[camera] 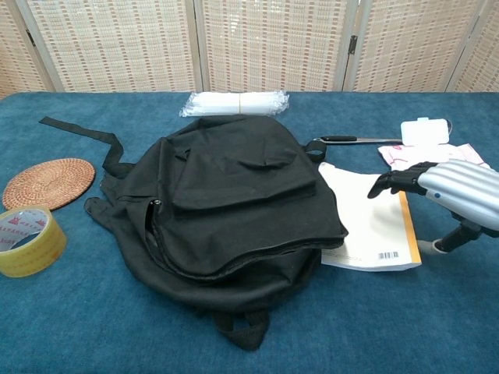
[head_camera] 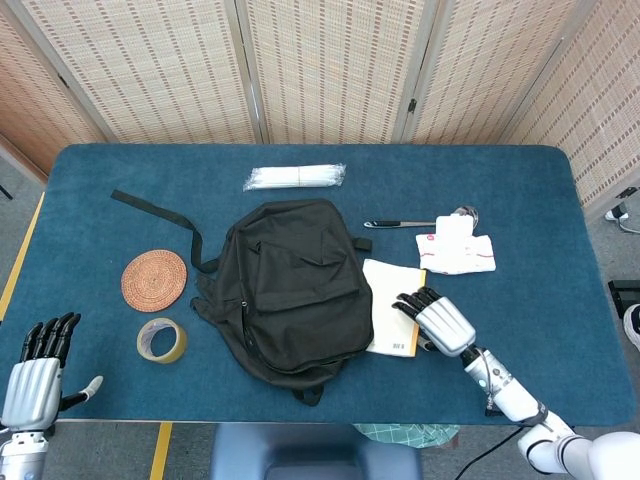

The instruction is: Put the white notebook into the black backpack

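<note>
The black backpack [head_camera: 290,285] lies flat in the middle of the table, with a side zipper showing in the chest view [camera: 226,199]. The white notebook [head_camera: 390,318] with an orange spine edge lies just right of it, and its left edge is tucked under the backpack's rim [camera: 362,222]. My right hand [head_camera: 435,320] holds its fingertips just above the notebook's right part [camera: 448,187]; its thumb is against the notebook's right edge and grips nothing. My left hand [head_camera: 35,365] hovers at the table's near left corner, fingers spread and empty.
A woven coaster [head_camera: 154,280] and a tape roll [head_camera: 161,340] sit left of the backpack. A bag of white sticks [head_camera: 295,177] lies behind it. A black-handled utensil [head_camera: 400,224] and a white-and-red pouch [head_camera: 455,250] lie at back right. A loose strap [head_camera: 150,208] trails left.
</note>
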